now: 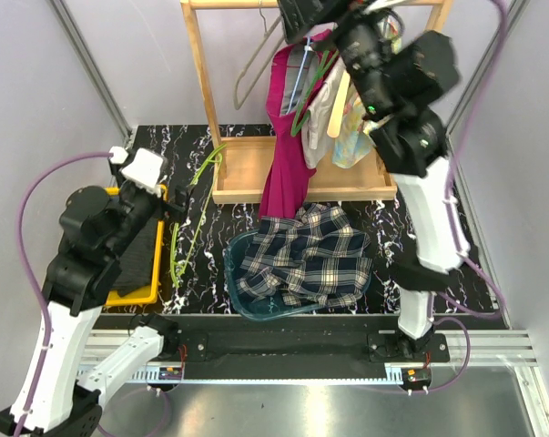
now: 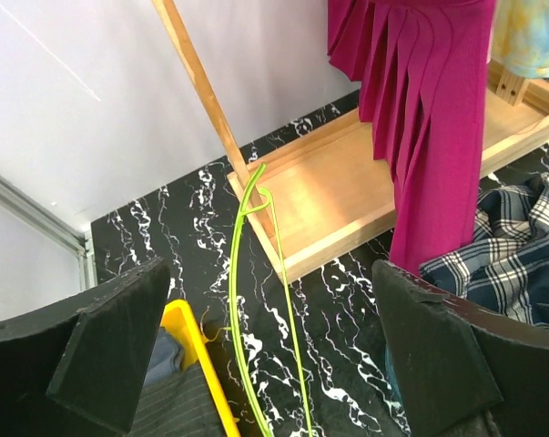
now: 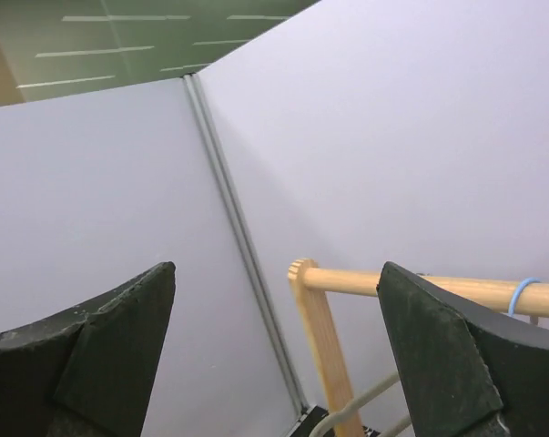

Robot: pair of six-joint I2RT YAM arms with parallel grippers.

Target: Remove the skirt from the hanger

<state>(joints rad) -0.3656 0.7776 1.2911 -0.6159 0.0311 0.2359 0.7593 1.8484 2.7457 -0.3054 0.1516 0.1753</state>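
Right claw (image 3: 276, 355) spread wide, empty — up by the rack (image 3: 411, 282).
Left claw (image 2: 274, 364) spread too; pink skirt (image 1: 288, 155) hangs from the rack.

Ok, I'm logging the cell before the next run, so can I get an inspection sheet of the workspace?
Surface: black marbled tabletop, partly covered.
Job's things: magenta pleated skirt hanging on light wooden rack.
Clutter: navy checked cloth heaped below it; green wire hanger leaning on the rack's base; yellow plastic tray holding dark cloth.
Grippers: left gripper raised, right gripper by the rail; jaws open, empty.
Cables: purple cables looping beside both arms.
Surroundings: pale grey partition panels.
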